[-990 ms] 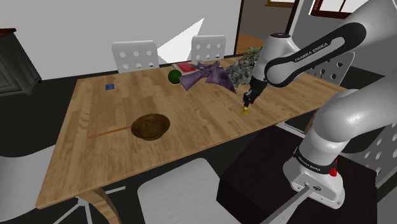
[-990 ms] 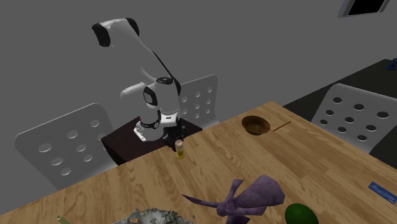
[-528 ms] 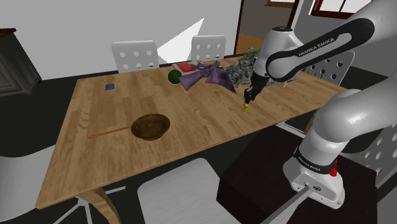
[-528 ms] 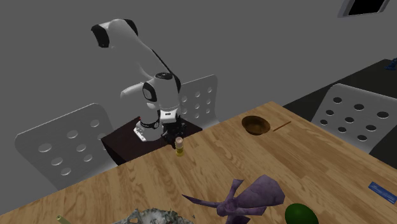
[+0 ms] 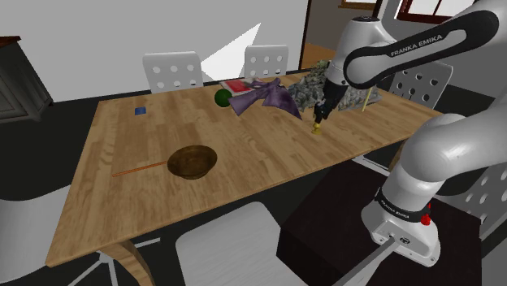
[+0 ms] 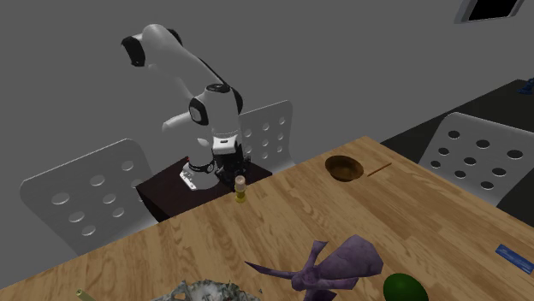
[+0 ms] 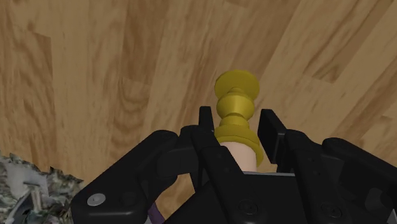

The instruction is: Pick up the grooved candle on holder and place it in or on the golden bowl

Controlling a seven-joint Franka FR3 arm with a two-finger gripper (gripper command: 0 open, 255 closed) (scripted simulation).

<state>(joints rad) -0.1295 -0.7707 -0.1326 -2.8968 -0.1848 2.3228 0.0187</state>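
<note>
The gripper (image 7: 238,130) is clamped on the candle (image 7: 238,156), its fingers (image 7: 273,130) pressing the pale body from both sides while the gold holder (image 7: 236,102) juts out beyond the tips toward the table (image 7: 95,76). In the shoulder view the gripper (image 5: 322,114) hangs over the table's (image 5: 122,203) near edge, close to the stand, with the candle (image 5: 317,126) upright beneath it. The second exterior view shows the same grip (image 6: 237,177) and candle (image 6: 241,190).

By the look of it the grasp is made and the carry is the step in hand. The bowl (image 5: 192,161) sits well apart, toward the shoulder view's left, with bare table between. The next move calls for a level sweep that way, with the candle high enough to clear the rim and kept upright, then a lowering and release.

Whether the holder is clear of the wood or resting on it is hard to tell. The hand covers the candle's top, and no grooves can be made out. A purple cloth (image 5: 264,99) and a green fruit (image 5: 222,97) lie at the far side. A grey crumpled heap (image 7: 32,181) near the gripper is cut off, its nature unclear. In the second exterior view the bowl (image 6: 344,168) is small and its inside dim.
</note>
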